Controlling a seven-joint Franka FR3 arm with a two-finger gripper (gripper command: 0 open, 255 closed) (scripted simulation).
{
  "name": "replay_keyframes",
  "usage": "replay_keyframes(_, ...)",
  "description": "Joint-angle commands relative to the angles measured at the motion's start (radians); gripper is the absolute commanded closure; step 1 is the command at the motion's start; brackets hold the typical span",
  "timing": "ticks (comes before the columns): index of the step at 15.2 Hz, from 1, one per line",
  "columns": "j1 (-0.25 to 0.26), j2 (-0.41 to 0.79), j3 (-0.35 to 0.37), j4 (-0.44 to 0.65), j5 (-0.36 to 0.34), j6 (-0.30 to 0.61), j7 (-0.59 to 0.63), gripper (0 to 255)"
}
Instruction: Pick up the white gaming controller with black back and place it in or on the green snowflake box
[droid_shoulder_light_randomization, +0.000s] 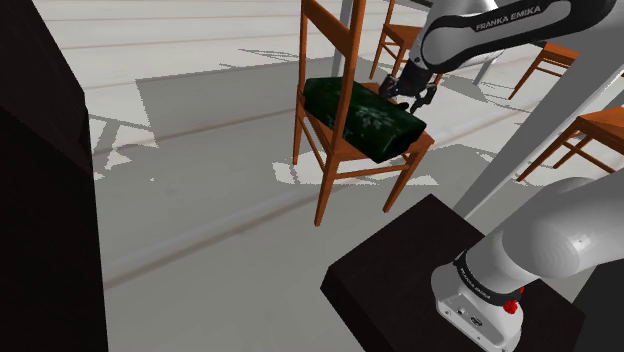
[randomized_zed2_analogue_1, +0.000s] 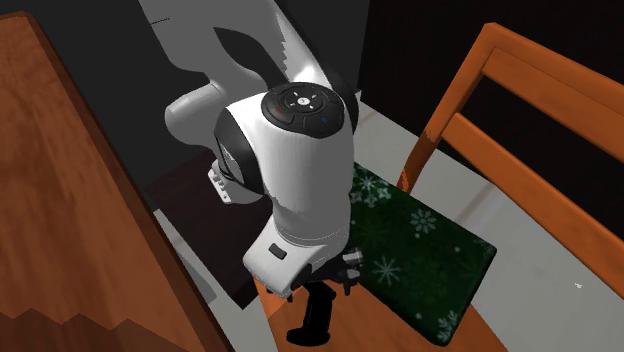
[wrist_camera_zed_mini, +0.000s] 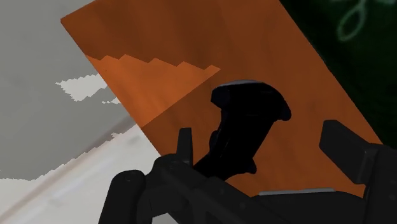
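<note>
The controller (wrist_camera_zed_mini: 245, 124) shows only its black side and lies on the orange wooden chair seat (wrist_camera_zed_mini: 191, 57) beside the dark green snowflake box (wrist_camera_zed_mini: 356, 25). My gripper (wrist_camera_zed_mini: 264, 137) hangs just over it, open, with the controller between the fingers. One finger (wrist_camera_zed_mini: 184, 143) is close to the controller; the other finger (wrist_camera_zed_mini: 347, 146) stands well clear of it. In the shoulder view the gripper (droid_shoulder_light_randomization: 410, 98) hovers at the far end of the box (droid_shoulder_light_randomization: 365, 118), which covers most of the chair (droid_shoulder_light_randomization: 340, 155). The box (randomized_zed2_analogue_1: 420, 250) also appears in the second exterior view, beside my wrist.
More wooden chairs (droid_shoulder_light_randomization: 560, 60) stand behind and to the shoulder view's right (droid_shoulder_light_randomization: 600, 130). A grey slanted leg (droid_shoulder_light_randomization: 520, 150) passes near the arm. A dark cabinet (droid_shoulder_light_randomization: 40, 200) fills the shoulder view's left. A wooden tabletop (randomized_zed2_analogue_1: 60, 200) lies at the second exterior view's left.
</note>
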Motion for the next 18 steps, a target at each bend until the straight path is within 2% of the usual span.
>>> replay_keyframes(1, 0.014, 0.022, 0.011, -0.018, 0.003, -0.02, -0.004, 0)
replay_keyframes(2, 0.017, 0.024, 0.016, -0.013, 0.004, -0.024, 0.002, 255)
replay_keyframes(10, 0.013, 0.015, 0.008, -0.004, 0.004, -0.041, -0.012, 255)
replay_keyframes(11, 0.014, 0.009, 0.01, 0.009, 0.005, 0.039, -0.009, 255)
replay_keyframes(12, 0.014, 0.009, 0.01, 0.009, 0.005, 0.039, -0.009, 0)
replay_keyframes(14, -0.006, 0.128, -0.02, 0.166, 0.073, -0.128, 0.049, 0)
replay_keyframes(15, -0.012, 0.163, -0.03, 0.21, 0.092, -0.174, 0.065, 0)
replay_keyframes(18, -0.012, 0.183, -0.033, 0.188, 0.095, -0.132, 0.062, 0)
